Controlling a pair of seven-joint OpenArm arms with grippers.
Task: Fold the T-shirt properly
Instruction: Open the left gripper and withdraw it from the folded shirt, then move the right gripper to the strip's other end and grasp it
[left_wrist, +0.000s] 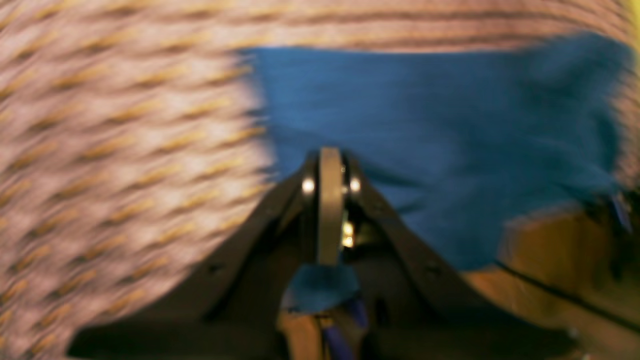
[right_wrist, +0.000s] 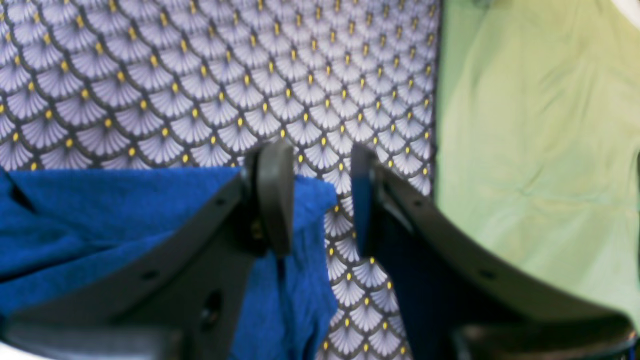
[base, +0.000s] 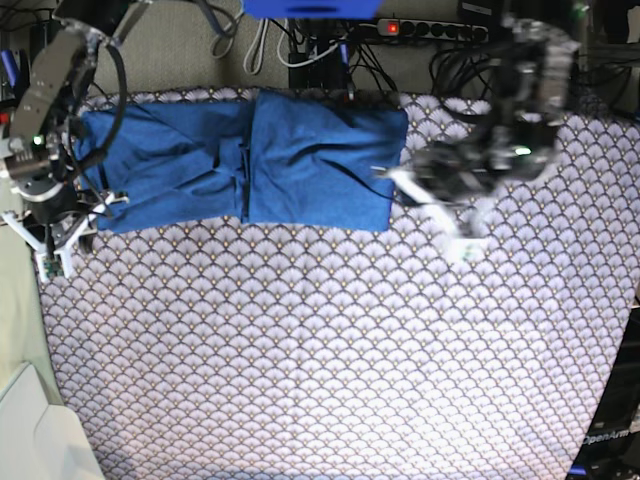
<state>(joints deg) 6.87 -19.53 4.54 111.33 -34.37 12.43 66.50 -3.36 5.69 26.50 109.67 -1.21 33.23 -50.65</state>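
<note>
The T-shirt (base: 245, 165) lies along the far edge of the desk (base: 330, 350), on the scallop-patterned cloth (base: 330, 380) that covers it. It is a long blue band with a doubled panel at its middle-right and a looser, creased part toward the right arm's side.

The step in hand looks like a fold partway through: the side panels seem already laid in, and the long band has yet to be halved.

The left gripper (left_wrist: 330, 165) is blurred with motion. Its jaws are clenched together, and a small tuft of blue sits lower between the fingers, though whether that is a true hold cannot be told. In the base view it is just beside the T-shirt's near-right corner.

The right gripper (right_wrist: 315, 200) stands over the T-shirt's opposite end with its jaws parted. One finger hovers well above the blue fabric's edge and the other over bare cloth, so nothing is pinched.

By judgement, the next move calls for the right jaws to close on that edge, so the end can be carried across the T-shirt's middle.
</note>
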